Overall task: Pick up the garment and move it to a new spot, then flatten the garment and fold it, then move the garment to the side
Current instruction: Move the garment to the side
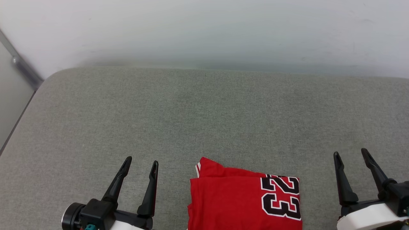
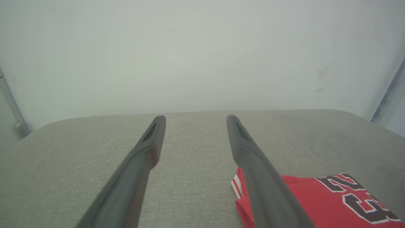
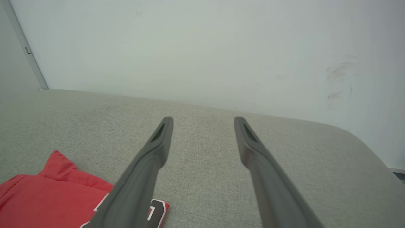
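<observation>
Lying folded into a neat red block, the garment (image 1: pixel 243 201) sits at the near edge of the grey padded surface (image 1: pixel 204 111), its black numerals (image 1: pixel 281 198), edged in white, facing up. The left gripper (image 1: pixel 142 160) hangs just to its left and the right gripper (image 1: pixel 350 152) further off on the other side. Both have their jaws spread wide, holding nothing.

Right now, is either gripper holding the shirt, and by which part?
Nothing is held. The left gripper and right gripper are both open and empty, either side of the folded garment lying on the grey cushion.
</observation>
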